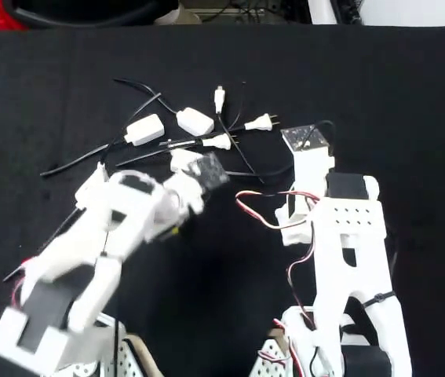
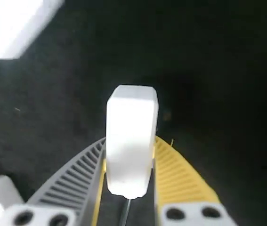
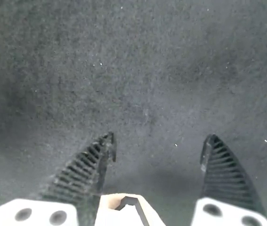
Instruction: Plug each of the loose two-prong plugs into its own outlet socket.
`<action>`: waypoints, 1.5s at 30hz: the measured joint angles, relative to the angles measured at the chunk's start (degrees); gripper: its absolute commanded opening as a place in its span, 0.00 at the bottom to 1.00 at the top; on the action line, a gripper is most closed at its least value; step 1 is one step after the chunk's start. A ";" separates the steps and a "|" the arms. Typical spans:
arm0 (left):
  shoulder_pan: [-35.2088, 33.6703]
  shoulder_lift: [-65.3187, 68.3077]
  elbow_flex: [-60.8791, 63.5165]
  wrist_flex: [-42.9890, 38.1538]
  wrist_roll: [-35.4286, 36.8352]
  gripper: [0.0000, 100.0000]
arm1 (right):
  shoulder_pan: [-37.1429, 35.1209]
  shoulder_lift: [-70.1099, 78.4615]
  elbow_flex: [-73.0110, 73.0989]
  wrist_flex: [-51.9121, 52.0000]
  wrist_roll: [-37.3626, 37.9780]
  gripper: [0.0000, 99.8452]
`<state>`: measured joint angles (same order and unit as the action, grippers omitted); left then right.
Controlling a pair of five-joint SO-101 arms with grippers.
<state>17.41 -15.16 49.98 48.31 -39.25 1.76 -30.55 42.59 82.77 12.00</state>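
Note:
My left gripper (image 2: 131, 148) is shut on a white outlet socket block (image 2: 131, 136), which stands up between the grey and yellow fingers; its black cord runs back under the wrist. In the high view this gripper (image 1: 198, 174) sits just below the tangle of cords, with the held socket (image 1: 183, 161) at its tip. Two more white sockets (image 1: 145, 129) (image 1: 195, 121) lie beyond it. Three white two-prong plugs (image 1: 219, 98) (image 1: 261, 122) (image 1: 220, 141) lie loose among the black cords. My right gripper (image 3: 160, 143) is open over bare black cloth, to the right of the plugs (image 1: 307, 138).
A black cloth (image 1: 410, 94) covers the whole table. Thin black cords (image 1: 81, 161) trail from the sockets toward the left. A blurred white block (image 2: 11, 23) lies just past the held socket. Red and white servo wires (image 1: 257, 212) loop beside the right arm.

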 measured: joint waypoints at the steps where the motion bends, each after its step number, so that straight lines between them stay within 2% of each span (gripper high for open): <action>1: 1.05 -3.78 3.08 0.00 0.70 0.03 | 0.00 0.00 0.00 0.00 0.00 0.29; 5: 4.48 -20.04 15.21 0.00 3.96 0.05 | 0.00 0.00 0.00 0.00 0.00 0.29; 10: 7.91 -38.95 27.08 4.40 6.86 0.30 | 0.00 0.00 0.00 0.00 0.00 0.29; 11: 8.00 -42.20 28.40 5.63 7.21 0.31 | 0.00 0.00 0.00 0.00 0.00 0.29; 20: 7.82 -71.03 29.45 24.79 7.38 0.30 | 0.00 0.00 0.00 0.00 0.00 0.29; 25: 4.92 -86.07 32.44 26.64 7.38 0.29 | 0.00 0.00 0.97 -1.41 0.00 0.29; 31: -4.75 -86.59 34.46 20.92 6.68 0.29 | 0.00 0.00 1.58 -2.37 0.00 0.29; 34: -7.03 -84.57 36.22 17.23 7.30 0.29 | 0.00 0.00 1.58 -2.37 0.00 0.29; 37: -7.12 -83.25 40.62 13.27 8.53 0.29 | 0.00 0.00 1.58 -2.37 0.00 0.29; 40: -5.71 -82.99 42.73 12.57 7.38 0.29 | 0.00 0.00 1.58 -2.37 0.00 0.29; 45: 0.79 -82.99 39.82 21.71 6.07 0.29 | 0.00 0.00 1.58 -2.55 0.00 0.29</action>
<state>18.20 -98.15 89.80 70.02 -33.19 1.76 -30.55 44.18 80.22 12.00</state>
